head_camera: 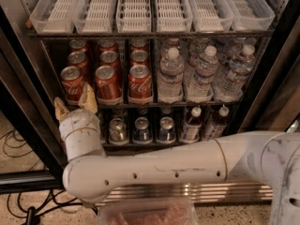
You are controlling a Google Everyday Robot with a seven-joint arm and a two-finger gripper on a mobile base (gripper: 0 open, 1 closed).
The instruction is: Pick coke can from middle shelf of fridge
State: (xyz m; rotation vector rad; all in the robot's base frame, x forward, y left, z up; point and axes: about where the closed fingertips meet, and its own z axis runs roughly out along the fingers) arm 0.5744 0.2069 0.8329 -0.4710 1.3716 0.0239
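The open fridge [262,102] fills the view. Its middle shelf [201,104] holds three lanes of red coke cans on the left; the front ones are a left can [72,83], a middle can [106,82] and a right can [140,81]. My gripper [75,103] is open, its two tan fingers [88,96] pointing up just below and in front of the left front can, at the shelf's front edge. It holds nothing. The white arm [154,165] runs across the bottom of the view.
Clear water bottles [201,74] fill the right of the middle shelf. White slotted trays [145,8] sit on the shelf above. Silver and dark blue cans [140,129] and small bottles [190,124] stand below. Cables [18,144] lie on the floor at left.
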